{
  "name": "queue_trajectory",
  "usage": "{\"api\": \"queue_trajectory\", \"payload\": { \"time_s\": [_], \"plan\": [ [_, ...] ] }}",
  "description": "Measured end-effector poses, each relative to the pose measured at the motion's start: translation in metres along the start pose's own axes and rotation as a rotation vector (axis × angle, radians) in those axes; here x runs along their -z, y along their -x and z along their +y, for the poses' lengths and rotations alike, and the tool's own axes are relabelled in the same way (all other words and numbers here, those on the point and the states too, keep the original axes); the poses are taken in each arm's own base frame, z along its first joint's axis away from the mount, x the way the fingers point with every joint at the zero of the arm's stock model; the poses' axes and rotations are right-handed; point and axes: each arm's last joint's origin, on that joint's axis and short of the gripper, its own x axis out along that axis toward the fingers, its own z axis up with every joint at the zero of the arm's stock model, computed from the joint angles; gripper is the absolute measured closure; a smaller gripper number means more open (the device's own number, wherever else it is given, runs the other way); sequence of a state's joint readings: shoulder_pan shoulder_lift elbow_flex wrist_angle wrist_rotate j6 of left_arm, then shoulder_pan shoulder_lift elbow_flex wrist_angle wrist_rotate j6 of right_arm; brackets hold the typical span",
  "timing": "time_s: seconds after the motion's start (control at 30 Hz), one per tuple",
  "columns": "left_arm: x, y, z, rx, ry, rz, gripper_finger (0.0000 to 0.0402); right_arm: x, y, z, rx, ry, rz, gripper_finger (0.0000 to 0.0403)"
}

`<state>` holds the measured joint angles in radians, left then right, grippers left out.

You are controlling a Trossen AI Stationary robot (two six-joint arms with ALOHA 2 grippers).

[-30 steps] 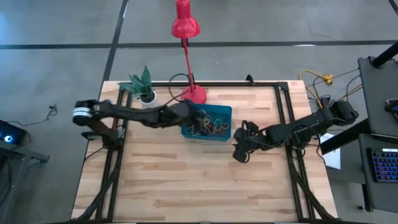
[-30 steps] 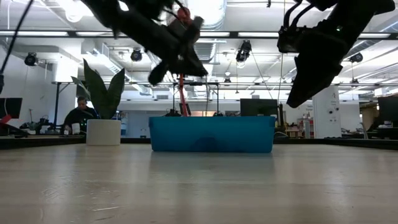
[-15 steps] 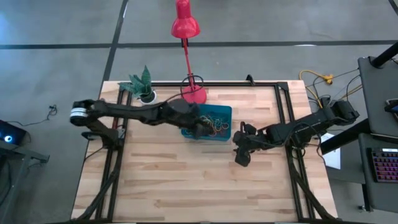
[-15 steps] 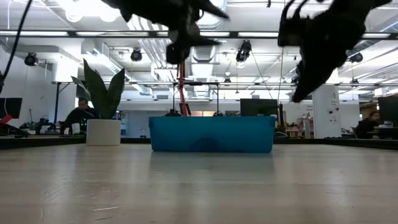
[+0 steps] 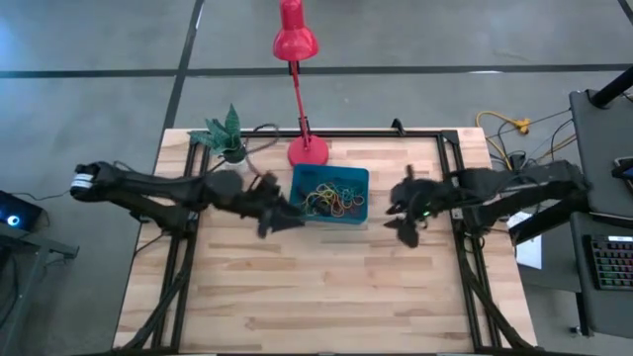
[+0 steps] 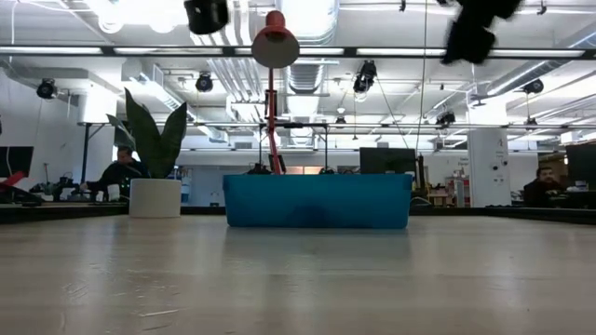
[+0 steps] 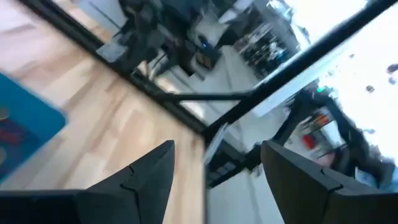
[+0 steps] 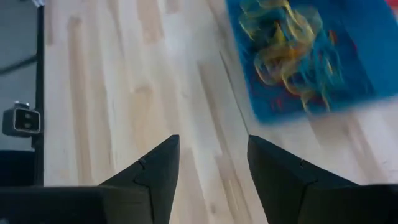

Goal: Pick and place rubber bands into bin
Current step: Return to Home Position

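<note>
Left tool (image 5: 282, 216) hangs with jaws parted just left of the bin (image 5: 358, 174), which holds the heaped rubber bands (image 5: 331, 198) on the desk (image 5: 297, 287), while the right tool (image 5: 401, 211), jaws likewise parted, hovers to the bin's right.

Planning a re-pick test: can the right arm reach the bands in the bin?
Probably yes. The right end effector, open, hangs beside the bin with only bare table between; the rubber bands lie uncovered. The left end effector sits on the bin's far side.
</note>
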<state>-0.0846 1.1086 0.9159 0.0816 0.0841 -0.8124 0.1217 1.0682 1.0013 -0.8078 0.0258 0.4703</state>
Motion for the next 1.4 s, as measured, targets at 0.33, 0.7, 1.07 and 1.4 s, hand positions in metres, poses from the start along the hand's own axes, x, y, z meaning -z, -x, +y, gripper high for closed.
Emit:
{"api": "queue_trajectory", "payload": {
  "time_s": [0.33, 0.7, 1.07, 1.4],
  "plan": [
    [0.048, 0.057, 0.024, 0.194, -0.251, -0.085, 0.0178, 0.066, 0.027, -0.046, -0.408, -0.067, -0.354, 0.0227],
    [0.079, 0.085, 0.045, 0.478, -0.449, -0.259, 0.0178, 0.093, 0.039, -0.06, -0.355, -0.157, -0.541, 0.0227],
    [0.118, 0.105, 0.086, 0.577, -0.598, -0.346, 0.0178, 0.123, 0.031, -0.07, -0.429, 0.005, -0.747, 0.0227],
    [0.127, 0.099, 0.094, 0.546, -0.557, -0.211, 0.0178, 0.131, -0.004, -0.075, -0.445, 0.145, -0.865, 0.0227]
  ]
}}
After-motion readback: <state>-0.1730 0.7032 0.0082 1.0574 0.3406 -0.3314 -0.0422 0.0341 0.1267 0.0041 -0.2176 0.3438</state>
